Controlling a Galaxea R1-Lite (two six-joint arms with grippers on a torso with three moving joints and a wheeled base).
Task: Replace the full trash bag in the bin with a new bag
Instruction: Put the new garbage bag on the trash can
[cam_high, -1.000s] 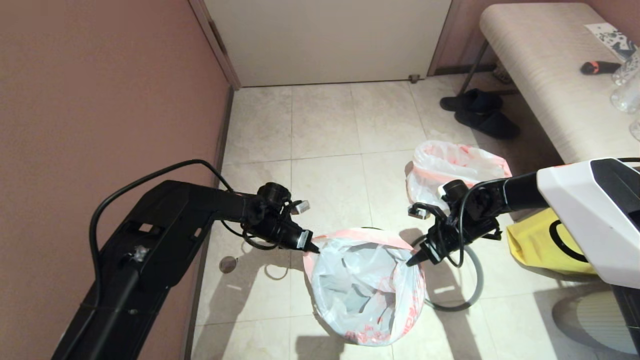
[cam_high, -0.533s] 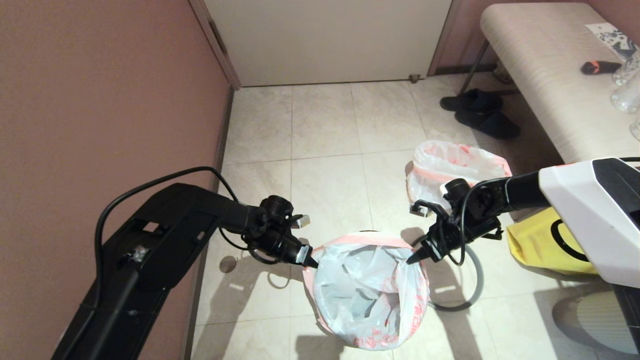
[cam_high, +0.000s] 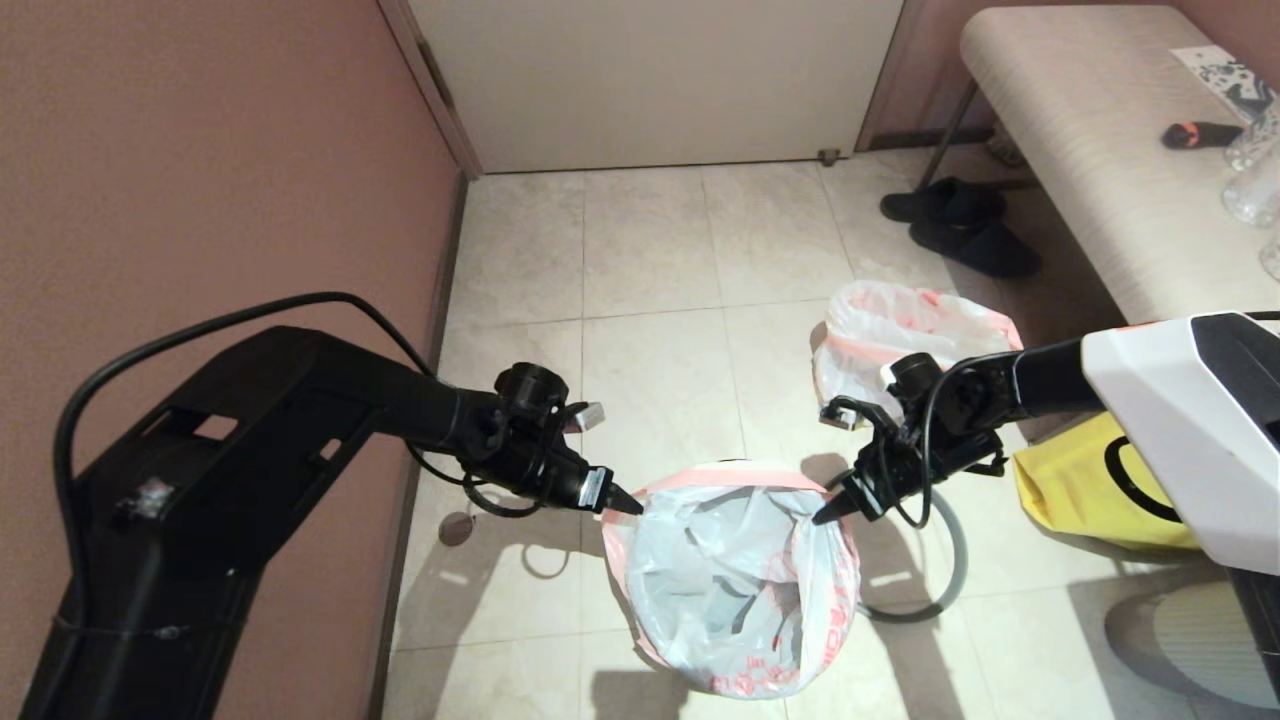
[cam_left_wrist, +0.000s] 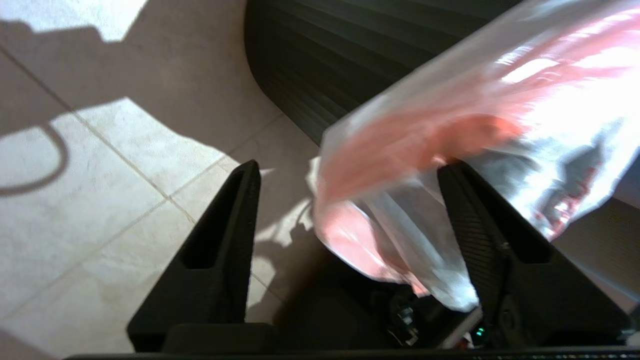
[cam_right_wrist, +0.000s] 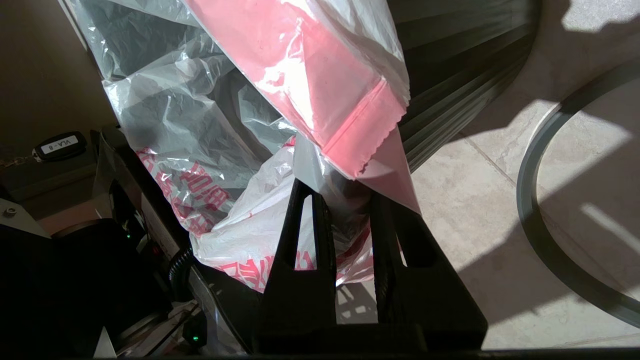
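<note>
Pale beige floor tiles (cam_high: 650, 260) carry everything. The bin (cam_left_wrist: 320, 65) stands on them near the bottom centre, lined with the new bag (cam_high: 735, 590). Just beside it, on the right, lies a grey ring (cam_high: 945, 580) — flat on the tiles. Behind that sits the full trash bag (cam_high: 905, 335), with a yellow bag (cam_high: 1075, 495) to its right and dark slippers (cam_high: 960, 230) farther back — beside a bench (cam_high: 1100, 160).

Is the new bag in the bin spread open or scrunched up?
Spread open: the new bag lines the bin, its mouth wide and pink band folded over the rim.
</note>
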